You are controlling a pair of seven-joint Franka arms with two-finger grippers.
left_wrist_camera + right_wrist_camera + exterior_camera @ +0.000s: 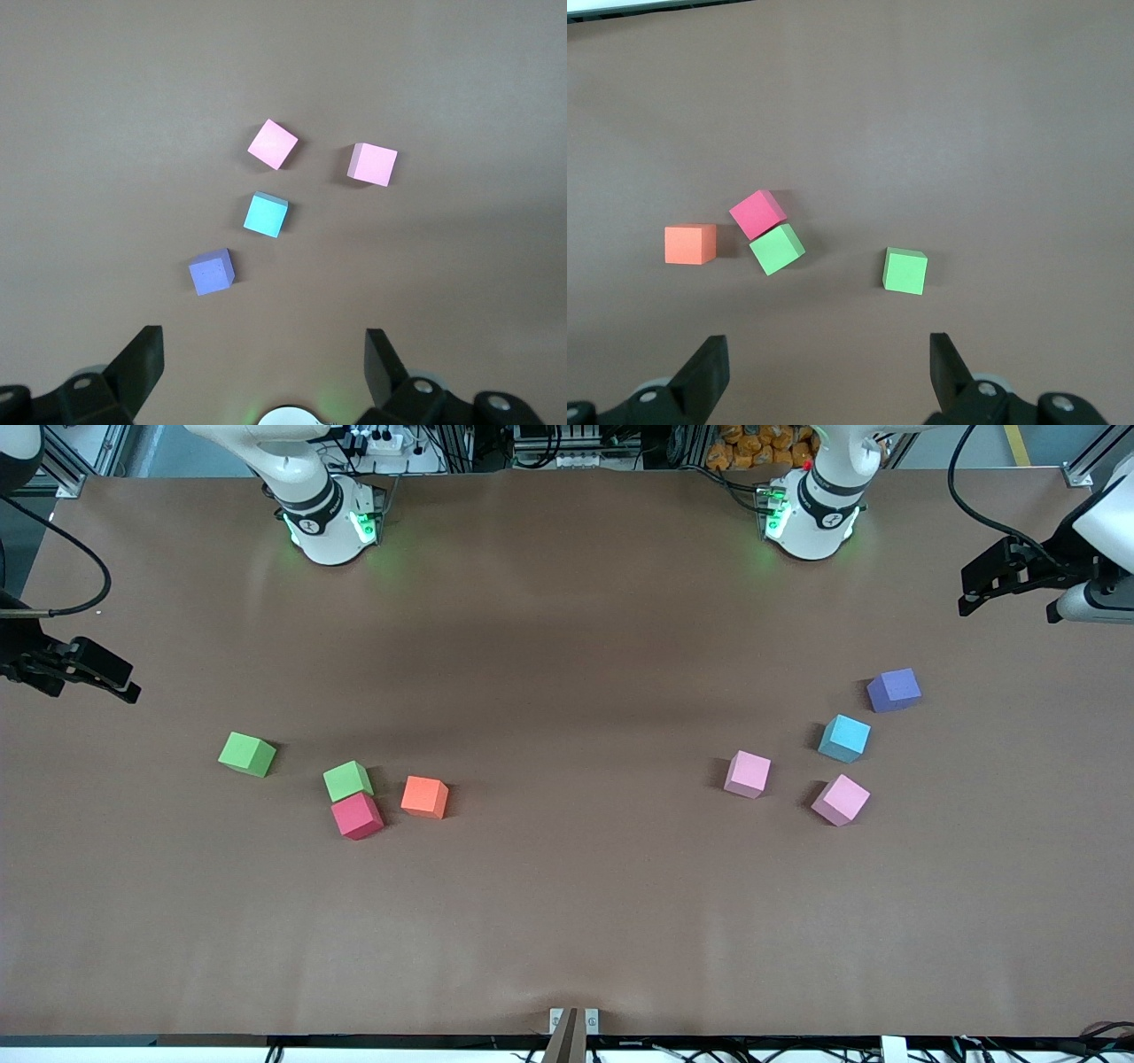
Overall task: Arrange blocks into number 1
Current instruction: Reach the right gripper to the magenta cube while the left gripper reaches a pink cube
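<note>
**Blocks lie scattered in two groups, both grippers empty above the table ends**

Blocks for the figure sit in two loose clusters. Below and ahead of the left gripper (264, 354) are the light blue block (266, 215) and two light pink blocks (273, 144) (373, 165), each well apart from the others. Under the right gripper (828, 359) lie the crimson red block (757, 213) and the orange block (690, 244); the orange one stands just beside the red with a small gap.

They look like small matte cubes, probably foam or light wood, so they should be light, stiff enough to pinch and not slippery; this is a judgement from their flat, dull faces only. The best hold is across two parallel side faces, fingers squared to the cube. The pink and blue ones sit turned at different angles, so the wrist would need to rotate to match each.

The red block is the awkward one: a green cube (777, 249) appears to touch one of its edges, though the contact is hard to confirm. Gripping it on the faces that run away from the green cube would avoid dragging the neighbour.

Both grippers hang with jaws spread wide and nothing between them, each over its own end of the table (567, 921). A second green cube (905, 270) and a purple cube (211, 272) lie close under the right and left grippers respectively and are not needed.
</note>
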